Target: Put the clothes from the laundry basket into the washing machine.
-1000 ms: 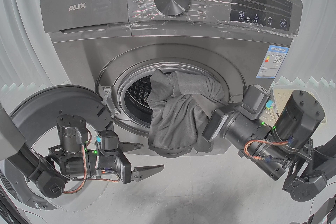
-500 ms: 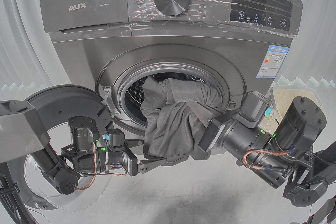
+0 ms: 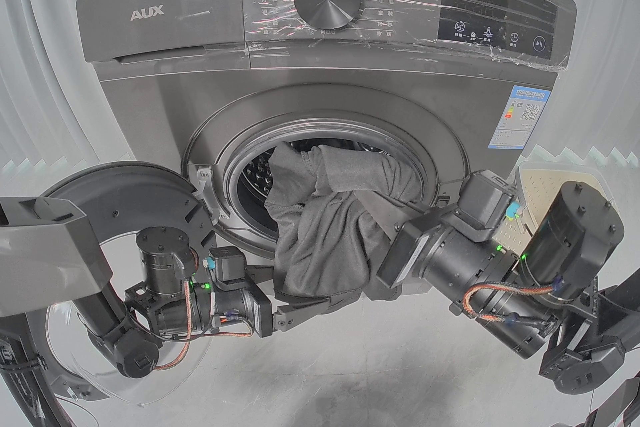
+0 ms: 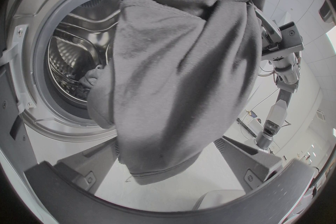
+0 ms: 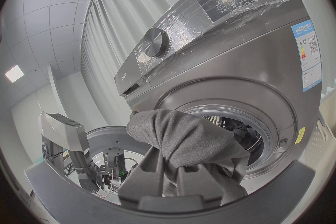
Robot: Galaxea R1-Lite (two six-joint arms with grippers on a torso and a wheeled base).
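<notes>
A grey garment [image 3: 330,228] hangs out of the washing machine's drum opening [image 3: 257,181], its top just inside the rim. My right gripper [image 5: 171,170] is shut on a fold of the garment [image 5: 182,137] in front of the opening's right side. My left gripper [image 3: 310,296] stands open at the garment's lower hem. In the left wrist view the cloth [image 4: 175,88] hangs down between the two spread fingers [image 4: 92,165]. Some other clothing [image 4: 91,77] lies inside the drum.
The round door [image 3: 113,201] stands swung open to the left of the machine, beside my left arm. A cream perforated laundry basket [image 3: 543,188] sits behind my right arm at the right. Bare grey floor [image 3: 373,368] lies in front of the machine.
My left gripper has moved right and toward the machine, from clear of the garment to under its hem. The right gripper has shifted the garment slightly left, toward the drum.
</notes>
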